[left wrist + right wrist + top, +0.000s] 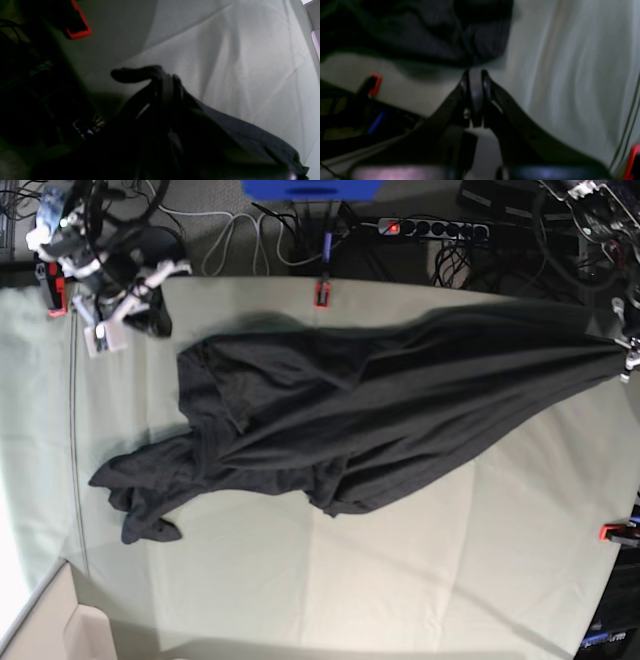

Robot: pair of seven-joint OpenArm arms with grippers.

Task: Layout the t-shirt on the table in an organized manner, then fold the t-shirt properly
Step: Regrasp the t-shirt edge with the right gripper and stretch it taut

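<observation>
Across the table from nine to three o'clock the t-shirt lies stretched and rumpled, its three-o'clock end pinched in the closed left hand, while the right hand, at ten o'clock, has its jaws together on nothing, just short of the cloth. Pulling further from the left alone could, I judge, drag the bunched nine-o'clock end instead of flattening it. No containers are visible.
</observation>
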